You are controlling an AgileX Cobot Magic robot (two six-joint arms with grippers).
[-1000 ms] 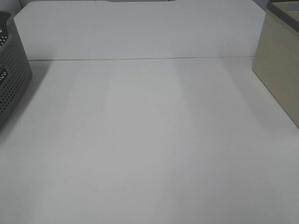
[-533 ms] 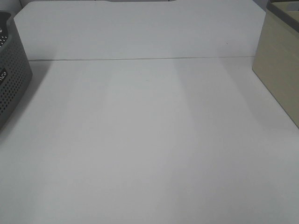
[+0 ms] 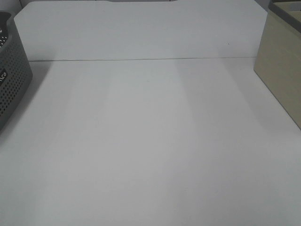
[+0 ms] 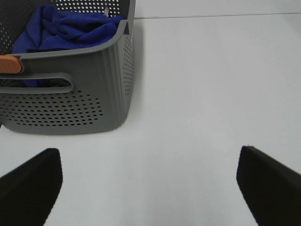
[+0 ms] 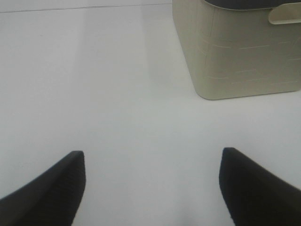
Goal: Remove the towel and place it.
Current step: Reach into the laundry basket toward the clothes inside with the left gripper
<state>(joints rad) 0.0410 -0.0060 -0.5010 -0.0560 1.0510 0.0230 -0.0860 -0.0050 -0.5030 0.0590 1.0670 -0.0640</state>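
Note:
The royal-blue towel (image 4: 66, 28) lies crumpled inside a grey perforated basket (image 4: 84, 99), seen in the left wrist view. The basket also shows at the left edge of the exterior high view (image 3: 11, 80), where the towel is hidden. My left gripper (image 4: 148, 181) is open and empty above the white table, a short way in front of the basket. My right gripper (image 5: 150, 183) is open and empty above the table, in front of a beige bin. Neither gripper shows in the exterior high view.
A beige bin (image 5: 240, 52) stands on the right of the white table (image 3: 150, 141), also at the right edge of the exterior high view (image 3: 282, 70). An orange piece (image 4: 10, 64) sits on the grey basket's rim.

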